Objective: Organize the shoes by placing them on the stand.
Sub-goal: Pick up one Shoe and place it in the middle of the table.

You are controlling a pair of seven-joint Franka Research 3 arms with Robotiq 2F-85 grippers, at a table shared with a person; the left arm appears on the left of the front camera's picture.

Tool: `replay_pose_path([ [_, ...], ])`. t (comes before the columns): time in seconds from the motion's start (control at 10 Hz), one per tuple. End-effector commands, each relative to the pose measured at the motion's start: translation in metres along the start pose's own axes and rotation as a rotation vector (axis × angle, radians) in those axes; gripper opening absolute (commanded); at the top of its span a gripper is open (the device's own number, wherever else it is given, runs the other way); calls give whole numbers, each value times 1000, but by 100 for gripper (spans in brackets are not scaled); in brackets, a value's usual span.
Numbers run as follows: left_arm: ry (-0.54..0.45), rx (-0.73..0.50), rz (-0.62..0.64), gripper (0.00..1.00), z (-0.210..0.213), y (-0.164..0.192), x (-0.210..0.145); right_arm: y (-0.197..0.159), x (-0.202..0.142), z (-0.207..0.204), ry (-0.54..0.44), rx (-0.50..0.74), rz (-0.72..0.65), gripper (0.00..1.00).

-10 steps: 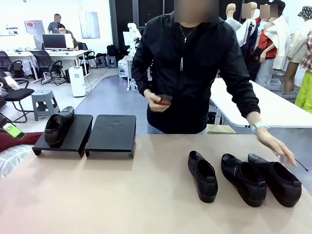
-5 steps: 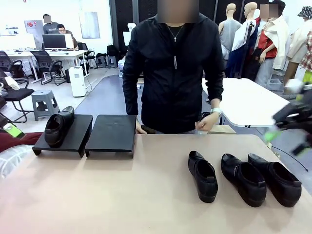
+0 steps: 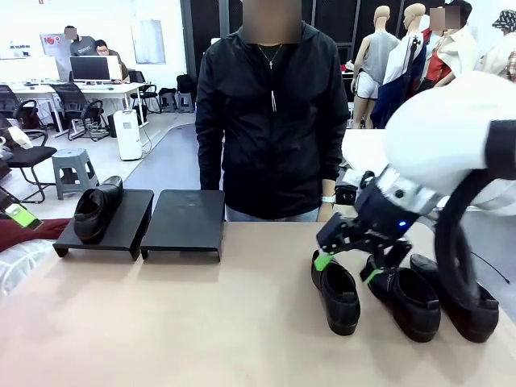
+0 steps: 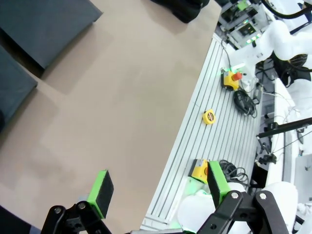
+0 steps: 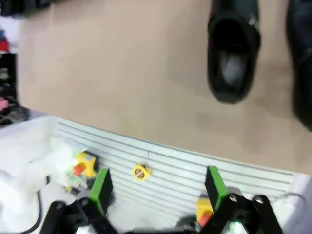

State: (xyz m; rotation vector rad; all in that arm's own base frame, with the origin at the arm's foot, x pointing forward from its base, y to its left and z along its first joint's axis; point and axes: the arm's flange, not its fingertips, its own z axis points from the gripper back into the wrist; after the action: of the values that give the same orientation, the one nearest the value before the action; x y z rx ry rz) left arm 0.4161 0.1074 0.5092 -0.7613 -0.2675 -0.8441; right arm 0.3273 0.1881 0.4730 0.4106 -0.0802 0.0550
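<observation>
The table [image 3: 201, 322] carries the stand [image 3: 184, 219] at far left, with one shoe [image 3: 97, 208] on its left section. Three shoes [image 3: 336, 292] lie at right. My right gripper [image 3: 347, 268] hangs over them, fingers spread and empty. My left gripper [image 4: 158, 187] is likewise spread.

The white right arm [image 3: 451, 137] reaches in from three o'clock, its wrist bent down. Its black two-finger right tool [image 3: 347, 268] points toward seven o'clock, jaws spread wide. The black left tool [image 4: 158, 187] stands equally wide, green pads [image 4: 101, 192] apart.
</observation>
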Motion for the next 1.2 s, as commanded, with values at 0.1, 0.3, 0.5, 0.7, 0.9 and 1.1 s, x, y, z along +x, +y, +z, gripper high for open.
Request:
replay_pose_path([
  [0.1,11,-5,8,100,3,-2,-1,-4,49,-61,-66,-53,-90,100],
  [0.3,11,-5,8,100,3,-2,-1,-12,72,-87,-201,-84,-128,100],
  [0.5,11,-5,8,100,3,-2,-1,-17,90,-105,-214,-89,-139,100],
  [0.7,11,-5,8,100,3,-2,-1,-20,96,-123,-185,-138,-155,100],
  [0.9,11,-5,8,100,3,-2,-1,-20,94,-128,-188,-150,-128,100],
  [1.1,11,-5,8,100,3,-2,-1,-21,88,-127,-153,-202,-41,0],
])
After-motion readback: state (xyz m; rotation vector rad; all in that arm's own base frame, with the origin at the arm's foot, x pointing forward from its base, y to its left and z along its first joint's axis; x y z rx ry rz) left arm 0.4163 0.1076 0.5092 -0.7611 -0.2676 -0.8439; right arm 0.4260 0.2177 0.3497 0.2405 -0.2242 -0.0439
